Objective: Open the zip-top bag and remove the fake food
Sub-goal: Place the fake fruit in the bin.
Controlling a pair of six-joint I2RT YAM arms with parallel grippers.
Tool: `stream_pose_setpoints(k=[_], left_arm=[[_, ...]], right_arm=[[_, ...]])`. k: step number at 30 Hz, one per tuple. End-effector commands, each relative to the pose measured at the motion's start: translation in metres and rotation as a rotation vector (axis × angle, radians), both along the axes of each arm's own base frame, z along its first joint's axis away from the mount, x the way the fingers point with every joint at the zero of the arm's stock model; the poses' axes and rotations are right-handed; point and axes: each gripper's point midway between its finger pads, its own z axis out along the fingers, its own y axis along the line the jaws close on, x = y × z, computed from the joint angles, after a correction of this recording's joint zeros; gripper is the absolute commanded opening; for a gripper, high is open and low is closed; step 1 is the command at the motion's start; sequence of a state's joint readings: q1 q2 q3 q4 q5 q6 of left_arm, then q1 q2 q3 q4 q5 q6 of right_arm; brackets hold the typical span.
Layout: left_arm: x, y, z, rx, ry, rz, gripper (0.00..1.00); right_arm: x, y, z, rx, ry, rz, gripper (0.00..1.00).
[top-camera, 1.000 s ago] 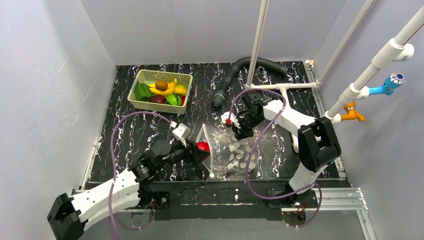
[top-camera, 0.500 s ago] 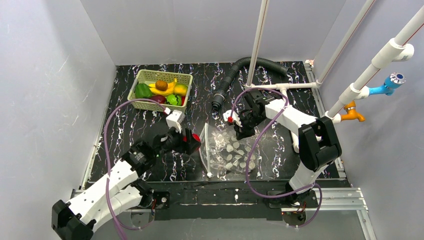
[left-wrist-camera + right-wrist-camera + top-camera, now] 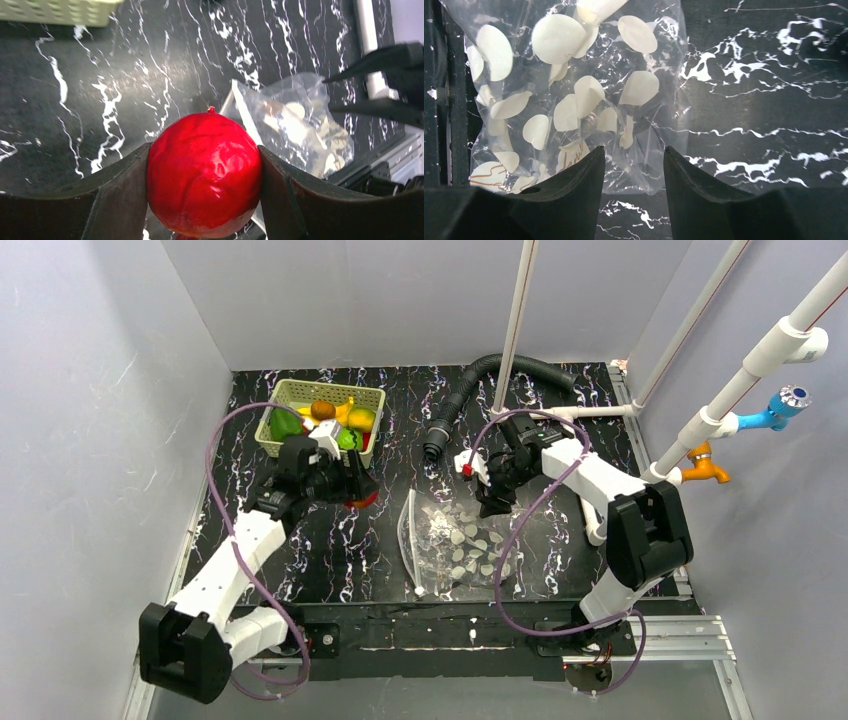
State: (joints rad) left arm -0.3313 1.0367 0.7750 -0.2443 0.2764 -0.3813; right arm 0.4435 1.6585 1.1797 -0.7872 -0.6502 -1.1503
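Observation:
A red apple (image 3: 204,175) of the fake food sits clamped between my left gripper's (image 3: 204,150) fingers. In the top view the left gripper (image 3: 352,493) holds it above the table, just in front of the pale green basket (image 3: 300,388). The zip-top bag (image 3: 455,545), clear with white oval spots, lies slack on the table at centre, its zip edge to the left. My right gripper (image 3: 633,150) stands open over the bag's (image 3: 564,90) far corner, gripping nothing. From above, the right gripper (image 3: 491,504) is at the bag's back edge.
The basket holds more fake food (image 3: 335,418): a banana, green, orange and brown pieces. A black corrugated hose (image 3: 480,380) lies at the back. White pipes (image 3: 515,330) and taps (image 3: 705,465) stand at the right. Grey walls close in the table.
My left arm carried the apple from the bag's mouth back and left toward the basket. My right gripper opened and let go of the bag's corner, and the bag settled flatter.

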Motion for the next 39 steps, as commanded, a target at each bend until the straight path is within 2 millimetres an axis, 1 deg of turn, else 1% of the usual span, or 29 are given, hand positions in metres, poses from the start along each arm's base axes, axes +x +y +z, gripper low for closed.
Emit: stream_pose_setpoints(k=[1, 7, 16, 21, 24, 30, 37, 38, 39], left_arm=[[0.031, 0.008, 0.027, -0.034, -0.029, 0.028, 0.00], [0.074, 0.037, 0.022, 0.004, 0.033, 0.183, 0.00], [0.129, 0.088, 0.021, 0.089, 0.078, 0.425, 0.00], [0.152, 0.116, 0.001, 0.173, 0.161, 0.558, 0.00], [0.167, 0.126, -0.006, 0.196, 0.174, 0.587, 0.00], [0.196, 0.143, -0.011, 0.211, 0.174, 0.628, 0.00], [0.219, 0.155, -0.013, 0.224, 0.183, 0.656, 0.00], [0.221, 0.156, -0.014, 0.226, 0.186, 0.659, 0.04], [0.224, 0.156, -0.013, 0.226, 0.185, 0.661, 0.09]], right_arm=[[0.000, 0.002, 0.029, 0.086, -0.032, -0.020, 0.55], [-0.003, 0.003, 0.036, 0.112, -0.042, -0.012, 0.55], [-0.006, 0.004, 0.041, 0.129, -0.061, 0.006, 0.55], [-0.007, 0.002, 0.040, 0.124, -0.064, 0.010, 0.55], [-0.008, 0.003, 0.041, 0.128, -0.066, 0.013, 0.55], [-0.009, 0.002, 0.039, 0.125, -0.064, 0.020, 0.55], [-0.008, 0.001, 0.036, 0.119, -0.062, 0.022, 0.55], [-0.008, 0.000, 0.036, 0.118, -0.063, 0.023, 0.55], [-0.009, 0.000, 0.035, 0.117, -0.061, 0.023, 0.55]])
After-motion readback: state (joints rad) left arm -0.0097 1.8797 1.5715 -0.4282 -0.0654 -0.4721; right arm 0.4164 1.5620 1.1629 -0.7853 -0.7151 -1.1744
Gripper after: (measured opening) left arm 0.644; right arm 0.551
